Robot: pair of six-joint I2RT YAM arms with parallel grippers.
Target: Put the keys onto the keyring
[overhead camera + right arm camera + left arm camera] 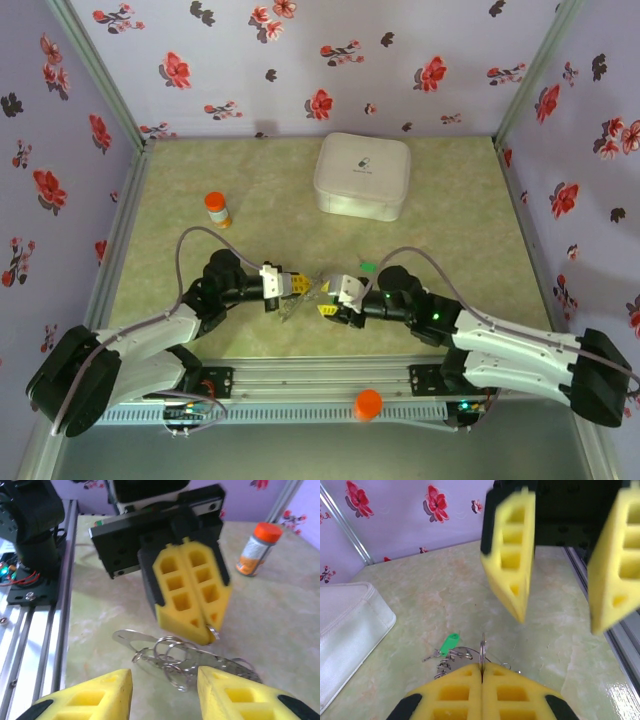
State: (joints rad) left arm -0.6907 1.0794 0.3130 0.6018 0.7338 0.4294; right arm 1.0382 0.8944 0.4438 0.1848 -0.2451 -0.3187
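Keyring (172,656) hangs as a tangle of thin metal loops above the surface (450,220), near the middle of its near edge. One loop is pinched upright in the tips of the left end effector (209,630), which is closed on it. The right end effector (165,674) hangs just above the tangle, jaws apart and empty. A green-headed key (450,643) rests on the surface below. As I judge it, the left should hold that loop steady while the right closes squarely on the key's head, clear of the wire.
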